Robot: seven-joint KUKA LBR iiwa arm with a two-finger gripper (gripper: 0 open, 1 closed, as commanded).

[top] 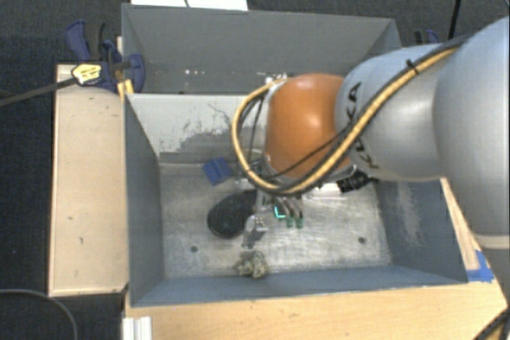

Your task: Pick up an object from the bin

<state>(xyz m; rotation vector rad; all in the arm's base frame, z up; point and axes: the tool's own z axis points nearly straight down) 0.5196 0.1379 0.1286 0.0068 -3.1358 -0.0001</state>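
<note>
Lying in grey bin (143,195), black oval (227,216), blue piece (216,170), olive lump (253,266), fingers (256,232) gap unclear.

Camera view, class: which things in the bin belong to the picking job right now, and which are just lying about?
Job in hand: gripper, low in the bin; black rounded lump close beside it; grey bin.
Lying about: blue piece by the back wall; small brownish lump by the front wall.
</note>
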